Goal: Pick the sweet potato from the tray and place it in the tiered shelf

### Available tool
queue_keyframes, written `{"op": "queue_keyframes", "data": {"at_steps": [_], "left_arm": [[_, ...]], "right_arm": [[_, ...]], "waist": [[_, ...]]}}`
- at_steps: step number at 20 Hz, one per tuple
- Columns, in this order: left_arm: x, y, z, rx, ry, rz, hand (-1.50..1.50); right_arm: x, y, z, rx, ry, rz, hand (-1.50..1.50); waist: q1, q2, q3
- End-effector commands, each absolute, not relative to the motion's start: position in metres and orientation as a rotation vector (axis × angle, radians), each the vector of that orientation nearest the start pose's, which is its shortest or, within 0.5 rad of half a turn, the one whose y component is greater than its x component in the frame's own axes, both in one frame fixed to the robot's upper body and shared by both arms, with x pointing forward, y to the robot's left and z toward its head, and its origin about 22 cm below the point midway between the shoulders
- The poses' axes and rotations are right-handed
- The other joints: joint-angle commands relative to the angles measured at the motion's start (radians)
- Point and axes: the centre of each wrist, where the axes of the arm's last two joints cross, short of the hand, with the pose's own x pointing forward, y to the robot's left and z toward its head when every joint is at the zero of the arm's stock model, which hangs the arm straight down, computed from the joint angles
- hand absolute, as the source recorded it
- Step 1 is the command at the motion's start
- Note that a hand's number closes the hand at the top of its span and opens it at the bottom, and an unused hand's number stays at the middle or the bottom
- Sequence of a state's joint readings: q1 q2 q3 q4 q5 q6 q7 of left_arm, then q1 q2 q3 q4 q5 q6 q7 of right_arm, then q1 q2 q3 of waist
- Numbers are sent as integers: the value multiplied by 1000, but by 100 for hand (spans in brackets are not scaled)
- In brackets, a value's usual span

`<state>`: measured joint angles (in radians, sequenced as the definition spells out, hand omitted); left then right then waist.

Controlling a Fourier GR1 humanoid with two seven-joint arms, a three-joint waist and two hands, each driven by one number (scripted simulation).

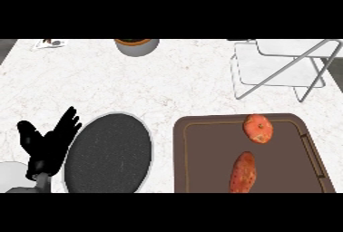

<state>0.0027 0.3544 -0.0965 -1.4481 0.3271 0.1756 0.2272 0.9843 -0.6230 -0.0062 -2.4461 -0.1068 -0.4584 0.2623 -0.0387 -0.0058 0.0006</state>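
Orange-brown sweet potato point(242, 172) by the front edge of the tray point(201, 154) looks firm and rough; grasp mid-length. Left hand point(46, 146) rests open.

Place: a kitchen
Surface: white marbled table point(167, 81); stone-like veining
Food: sweet potato point(242, 172) and a round orange vegetable point(258, 128) lying on a brown tray point(179, 154)
Ware: dark speckled plate point(107, 154) with pale rim; grey bowl point(136, 45) at the far edge
Storage: white wire tiered shelf point(278, 68) standing on the table
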Motion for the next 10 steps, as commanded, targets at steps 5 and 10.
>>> {"op": "queue_keyframes", "data": {"at_steps": [5,10], "left_arm": [[249,284,-18,93,-1136,25,0],[258,297,-10,84,-1142,17,0]], "right_arm": [[46,-274,170,-690,-1047,18,-150],[62,-277,175,-768,-956,-3,-150]], "waist": [[61,27,-8],[75,28,-9]]}}
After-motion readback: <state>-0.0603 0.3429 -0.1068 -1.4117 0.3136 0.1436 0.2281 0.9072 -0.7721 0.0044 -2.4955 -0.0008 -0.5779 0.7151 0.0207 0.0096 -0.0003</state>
